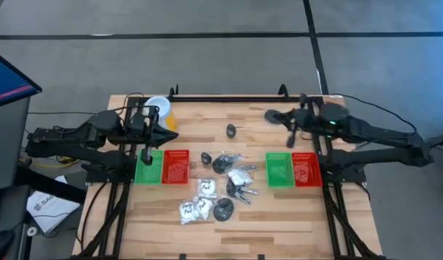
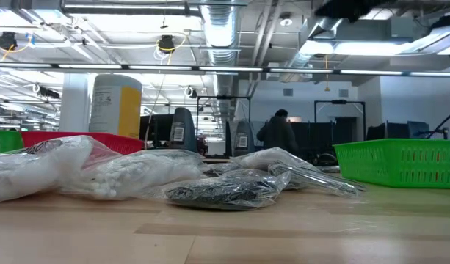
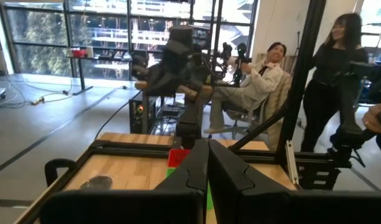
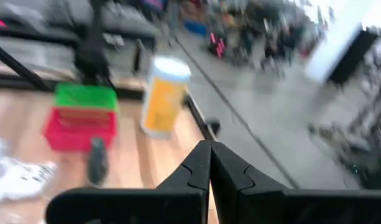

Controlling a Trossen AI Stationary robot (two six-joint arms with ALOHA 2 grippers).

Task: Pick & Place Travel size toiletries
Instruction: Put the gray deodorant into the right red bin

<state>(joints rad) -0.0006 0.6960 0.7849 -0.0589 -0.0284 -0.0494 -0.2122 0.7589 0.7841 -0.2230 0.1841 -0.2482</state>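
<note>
Left gripper: jaws pressed together, fingers meeting along one seam, nothing between them. In the high view it sits above the far left part of the table, just beside the yellow cylinder with the white top. Its wrist view looks across the table toward the right arm and, beyond it, one seated and one standing person in the room.

Right gripper: jaws likewise closed tight, empty. In the high view it hangs over the far right part of the table, behind the right-hand trays. Its wrist view shows the yellow cylinder, the left green tray and left red tray touching each other, and a small dark item lying on the wood in front of them.

Travel size toiletries: loose cluster on the wooden table, middle to near side, between the two tray pairs. Black discs and caps, white sachets with dark print, small silvery pieces. One dark item lies apart, farther back, near the centre. Neither gripper touches any of them.

Trays, high view: left pair, green outside and red inside; right pair, green inside and red outside. The trays hold no items.

Low view: bagged toiletries lie in the foreground; green tray at right; yellow cylinder behind at left.
</note>
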